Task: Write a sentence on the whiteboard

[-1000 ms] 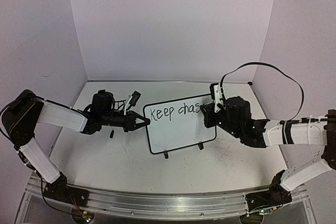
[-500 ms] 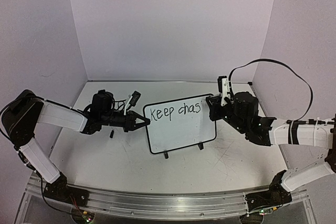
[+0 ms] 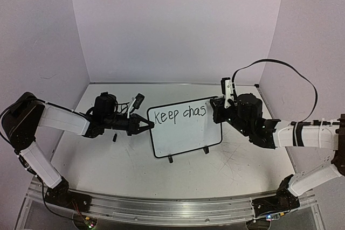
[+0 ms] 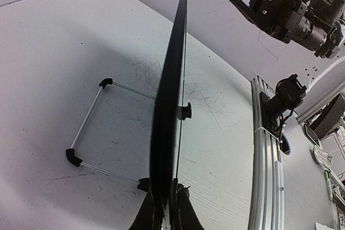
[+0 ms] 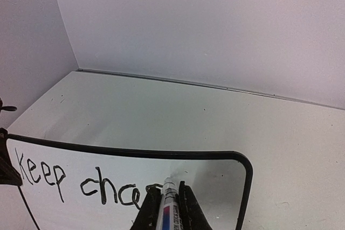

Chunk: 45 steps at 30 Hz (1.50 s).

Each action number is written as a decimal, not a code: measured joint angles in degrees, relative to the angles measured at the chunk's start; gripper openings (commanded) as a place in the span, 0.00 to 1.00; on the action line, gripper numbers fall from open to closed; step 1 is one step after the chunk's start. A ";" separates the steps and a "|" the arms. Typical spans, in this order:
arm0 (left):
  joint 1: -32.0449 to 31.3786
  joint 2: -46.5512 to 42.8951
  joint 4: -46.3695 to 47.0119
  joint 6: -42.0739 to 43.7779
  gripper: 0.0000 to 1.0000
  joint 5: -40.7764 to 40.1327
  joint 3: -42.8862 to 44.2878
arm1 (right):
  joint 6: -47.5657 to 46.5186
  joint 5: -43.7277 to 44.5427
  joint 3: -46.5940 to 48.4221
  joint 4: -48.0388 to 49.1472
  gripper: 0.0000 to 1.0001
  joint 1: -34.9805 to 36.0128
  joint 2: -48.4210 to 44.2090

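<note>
The whiteboard [image 3: 186, 136] stands upright on its two black feet at mid-table. The sentence [image 3: 179, 115] reads "Keep chas" in black along the top. My left gripper [image 3: 149, 125] is shut on the board's left edge; in the left wrist view the board [image 4: 171, 90] is edge-on between the jaws of my left gripper [image 4: 167, 208]. My right gripper [image 3: 216, 109] is shut on a white marker [image 3: 227, 89], at the board's upper right. In the right wrist view the marker [image 5: 171, 200] tip sits just right of the "s" in the sentence [image 5: 54, 179], on or very near the whiteboard [image 5: 215, 179].
A small black cap-like piece [image 3: 114, 137] lies on the table under my left arm. A wire stand [image 4: 89, 127] props the board from behind. Walls close the back and sides. A metal rail [image 3: 172, 208] runs along the near edge.
My right gripper with the marker moved right off the lettering, uncovering the "s", then shifted slightly back left. The left gripper and the board have not moved.
</note>
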 measured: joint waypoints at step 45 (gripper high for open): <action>0.00 -0.04 -0.02 0.07 0.00 -0.02 0.00 | 0.76 0.42 0.00 -1.37 0.00 0.00 0.58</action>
